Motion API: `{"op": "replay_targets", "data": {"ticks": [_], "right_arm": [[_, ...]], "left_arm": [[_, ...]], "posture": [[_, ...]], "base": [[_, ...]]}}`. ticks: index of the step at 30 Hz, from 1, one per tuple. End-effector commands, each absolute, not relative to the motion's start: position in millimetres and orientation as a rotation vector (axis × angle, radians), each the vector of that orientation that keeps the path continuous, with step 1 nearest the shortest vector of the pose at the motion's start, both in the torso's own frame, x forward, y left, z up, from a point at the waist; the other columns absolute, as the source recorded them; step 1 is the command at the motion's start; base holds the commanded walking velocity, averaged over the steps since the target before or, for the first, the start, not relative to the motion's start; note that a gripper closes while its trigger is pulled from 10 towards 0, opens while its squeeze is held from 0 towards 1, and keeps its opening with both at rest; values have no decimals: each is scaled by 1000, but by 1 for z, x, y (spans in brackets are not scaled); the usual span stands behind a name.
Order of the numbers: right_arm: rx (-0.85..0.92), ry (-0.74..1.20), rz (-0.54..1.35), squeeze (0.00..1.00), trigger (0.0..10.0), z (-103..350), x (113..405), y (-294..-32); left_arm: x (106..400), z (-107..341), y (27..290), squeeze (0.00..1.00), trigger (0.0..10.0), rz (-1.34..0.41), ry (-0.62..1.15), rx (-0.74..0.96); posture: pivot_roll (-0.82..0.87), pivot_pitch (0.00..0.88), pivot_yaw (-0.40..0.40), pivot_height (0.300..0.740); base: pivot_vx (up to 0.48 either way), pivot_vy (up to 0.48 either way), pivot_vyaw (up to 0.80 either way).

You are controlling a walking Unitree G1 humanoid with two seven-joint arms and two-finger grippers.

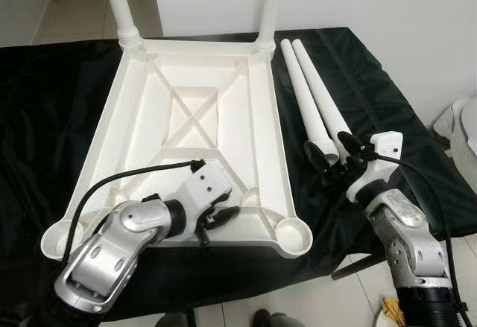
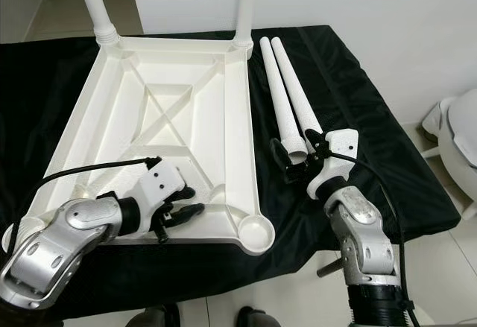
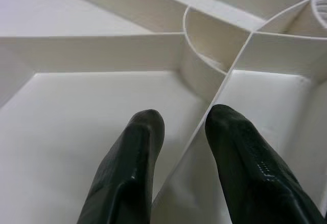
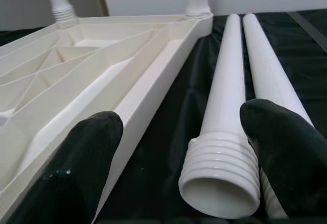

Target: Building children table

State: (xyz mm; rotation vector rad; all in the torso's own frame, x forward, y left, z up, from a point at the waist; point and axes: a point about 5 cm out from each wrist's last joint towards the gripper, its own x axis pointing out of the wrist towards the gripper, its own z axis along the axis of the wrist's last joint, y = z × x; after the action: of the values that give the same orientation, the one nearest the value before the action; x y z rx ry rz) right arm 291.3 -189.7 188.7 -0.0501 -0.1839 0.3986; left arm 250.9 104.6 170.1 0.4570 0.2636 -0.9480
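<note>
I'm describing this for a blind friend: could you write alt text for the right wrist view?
A loose white table leg with a threaded open end lies on black cloth between the right tool's open black fingers. A second leg lies beside it, and the upturned white tabletop sits alongside.

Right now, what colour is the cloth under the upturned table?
Black cloth, clearest in the left eye view.

Two upright white plastic legs (image 1: 119, 7) at the far corners of the upturned white plastic tabletop (image 1: 261, 118): tops cut off by the upper edge. Near left corner socket partly hidden behind the left hand (image 1: 220, 219). Second loose white tapered leg (image 4: 271, 66): threaded end mostly hidden behind a black finger (image 4: 291, 147).
</note>
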Motion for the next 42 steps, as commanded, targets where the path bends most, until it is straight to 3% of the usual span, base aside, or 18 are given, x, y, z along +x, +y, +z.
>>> {"op": "replay_targets", "data": {"ticks": [1,9,23,29,42], "right_arm": [[-49,-174,444,0,10000,187,286,-185],[-54,-185,450,0,10000,191,285,-185],[-3,-192,432,0,10000,189,281,-177],[23,-180,423,0,10000,187,281,-176],[28,-178,375,0,10000,186,283,-183]], "left_arm": [[250,167,109,0,10000,-974,289,474],[258,164,110,0,10000,-938,279,531],[293,167,103,0,10000,-663,238,410],[300,170,105,0,10000,-640,219,417],[304,177,130,0,10000,-605,207,494]], "posture": [[-21,174,-3,740],[-23,172,1,740],[-47,143,5,740],[-50,137,4,740],[-45,125,3,740]], "base": [[0,0,0],[0,0,0],[0,0,0],[0,0,0],[0,0,0]]}}
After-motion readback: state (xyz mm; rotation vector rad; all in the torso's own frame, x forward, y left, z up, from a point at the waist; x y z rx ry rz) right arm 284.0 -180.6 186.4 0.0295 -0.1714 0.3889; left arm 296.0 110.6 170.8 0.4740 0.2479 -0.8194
